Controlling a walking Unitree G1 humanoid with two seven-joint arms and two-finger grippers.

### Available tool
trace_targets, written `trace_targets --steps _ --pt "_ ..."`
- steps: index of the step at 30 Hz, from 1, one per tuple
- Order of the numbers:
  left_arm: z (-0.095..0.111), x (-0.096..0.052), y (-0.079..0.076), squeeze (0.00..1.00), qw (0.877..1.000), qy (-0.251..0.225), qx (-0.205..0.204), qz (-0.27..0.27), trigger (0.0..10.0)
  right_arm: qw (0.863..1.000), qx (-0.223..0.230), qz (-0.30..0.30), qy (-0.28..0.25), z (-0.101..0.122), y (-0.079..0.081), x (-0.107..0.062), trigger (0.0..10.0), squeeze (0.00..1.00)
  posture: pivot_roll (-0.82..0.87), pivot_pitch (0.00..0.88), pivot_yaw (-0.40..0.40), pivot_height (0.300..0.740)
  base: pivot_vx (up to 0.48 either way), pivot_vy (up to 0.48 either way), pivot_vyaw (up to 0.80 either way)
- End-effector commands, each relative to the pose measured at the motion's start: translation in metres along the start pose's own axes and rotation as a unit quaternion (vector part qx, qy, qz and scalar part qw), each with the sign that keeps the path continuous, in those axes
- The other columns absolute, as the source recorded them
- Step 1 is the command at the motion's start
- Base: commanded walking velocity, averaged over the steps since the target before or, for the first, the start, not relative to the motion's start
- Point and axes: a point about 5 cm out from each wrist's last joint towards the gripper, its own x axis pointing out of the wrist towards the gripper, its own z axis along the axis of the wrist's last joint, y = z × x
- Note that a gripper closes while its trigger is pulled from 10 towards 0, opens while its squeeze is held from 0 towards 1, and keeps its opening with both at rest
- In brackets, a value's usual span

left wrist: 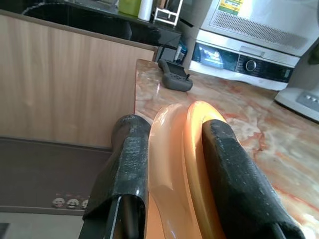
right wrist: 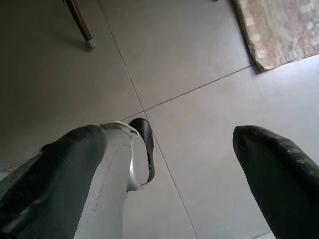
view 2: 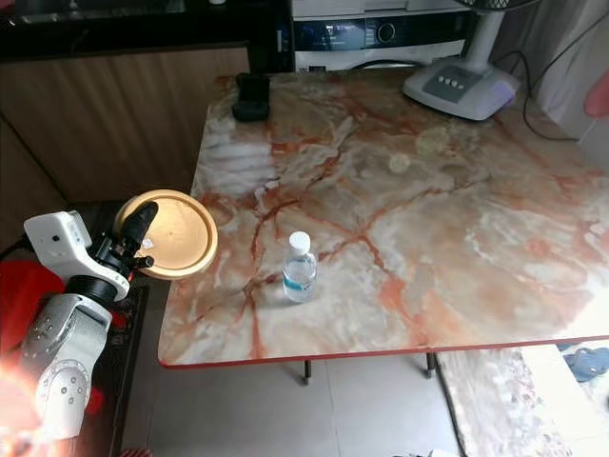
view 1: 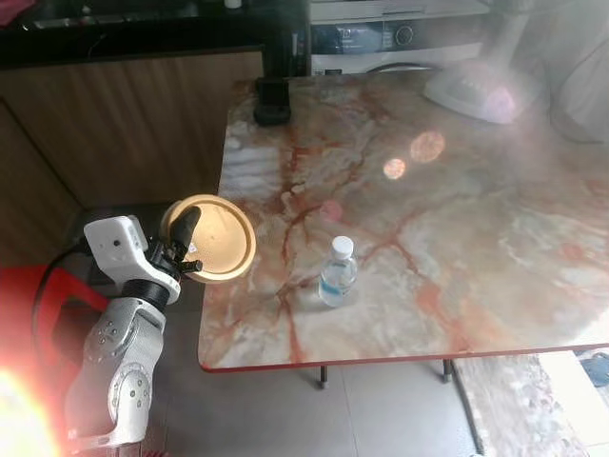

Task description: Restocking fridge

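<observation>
My left gripper [view 1: 187, 246] is shut on the rim of a round yellow plate [view 1: 217, 238], held tilted at the left edge of the marble table [view 1: 457, 209]. In the left wrist view the plate's rim [left wrist: 180, 164] sits pinched between the two black fingers [left wrist: 127, 164]. A small clear water bottle [view 1: 338, 271] with a white cap stands upright on the table near its front edge, to the right of the plate. My right gripper [right wrist: 169, 174] hangs open over the tiled floor with nothing between its fingers.
A black device [view 1: 271, 100] lies at the table's far left corner and a white fan base [view 2: 457, 86] at the far right. Wooden cabinets [view 1: 124, 124] run along the left; a washing machine [view 2: 381, 33] stands behind. A rug [right wrist: 279, 30] lies on the floor.
</observation>
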Motion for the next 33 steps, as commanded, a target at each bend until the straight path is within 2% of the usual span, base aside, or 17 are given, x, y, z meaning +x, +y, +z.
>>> trace_targets --steps 1,5,17,22,33 --pt "0.009 0.002 -0.002 0.0 1.0 -0.016 0.01 -0.003 10.0 1.0 0.011 -0.008 0.004 -0.004 -0.002 -0.002 10.0 0.0 0.11 0.077 0.047 0.74 0.0 0.0 0.0" --pt "0.01 0.005 -0.005 0.0 1.0 -0.023 0.004 -0.001 10.0 1.0 0.014 -0.009 0.005 -0.005 0.0 -0.001 10.0 0.0 0.11 0.066 0.046 0.74 0.0 0.0 0.0" --pt "0.002 -0.002 -0.003 0.0 1.0 -0.013 -0.001 0.014 10.0 1.0 0.008 -0.007 0.008 -0.005 -0.002 -0.001 10.0 0.0 0.13 0.053 0.026 0.74 0.0 0.0 0.0" --pt "-0.005 -0.003 -0.007 0.0 1.0 0.009 0.007 -0.004 10.0 1.0 0.014 -0.008 0.004 -0.004 -0.002 -0.001 10.0 0.0 0.13 0.067 0.028 0.74 0.0 0.0 0.0" --pt "-0.006 -0.002 -0.007 0.0 1.0 0.008 0.011 0.002 10.0 1.0 0.024 -0.014 0.004 -0.004 -0.002 -0.001 10.0 0.0 0.13 0.089 0.026 0.74 -0.023 0.0 0.0"
